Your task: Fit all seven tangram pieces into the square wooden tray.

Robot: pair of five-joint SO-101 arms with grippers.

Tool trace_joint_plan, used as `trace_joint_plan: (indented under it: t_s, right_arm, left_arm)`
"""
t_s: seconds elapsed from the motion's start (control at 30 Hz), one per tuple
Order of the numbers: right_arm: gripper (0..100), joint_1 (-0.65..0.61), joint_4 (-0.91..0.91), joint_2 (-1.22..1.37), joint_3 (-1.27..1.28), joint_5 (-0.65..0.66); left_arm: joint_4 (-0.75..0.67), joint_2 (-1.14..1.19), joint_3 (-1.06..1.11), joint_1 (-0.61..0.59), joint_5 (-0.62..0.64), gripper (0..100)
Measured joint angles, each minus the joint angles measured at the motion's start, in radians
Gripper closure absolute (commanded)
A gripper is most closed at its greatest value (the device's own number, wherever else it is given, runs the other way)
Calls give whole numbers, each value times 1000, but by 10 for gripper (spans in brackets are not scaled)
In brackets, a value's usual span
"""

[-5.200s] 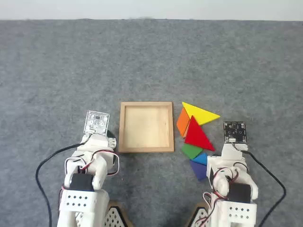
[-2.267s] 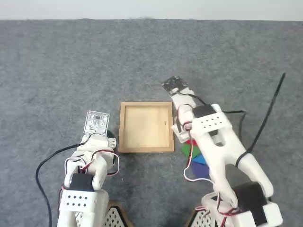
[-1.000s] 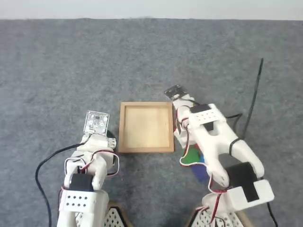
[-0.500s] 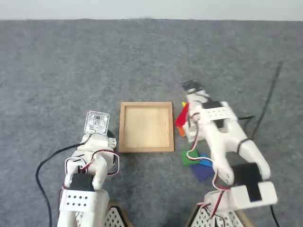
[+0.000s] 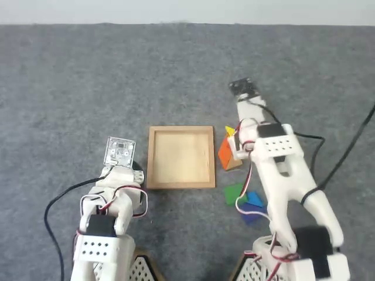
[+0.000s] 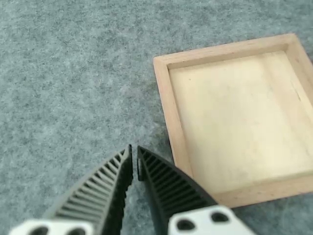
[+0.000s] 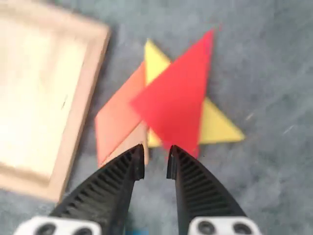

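R gripper, jaws narrow, hangs at edge of red triangle piece, which lies over yellow triangle & orange piece. L gripper, jaws closed, rests beside square wooden tray.
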Motion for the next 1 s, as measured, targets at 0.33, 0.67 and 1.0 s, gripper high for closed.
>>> trace_joint_plan:
  t_s: [0.33,0.67,1.0]
  right_arm:
    - [911,178,-41,382,-301,3]
    - [911,115,83,516,-427,8]
    - [911,-15,163,496,-422,9]
  left_arm:
    - [0,0,0,0,0,985]
    - [0,0,0,0,0,985]
    - [0,0,0,0,0,985]
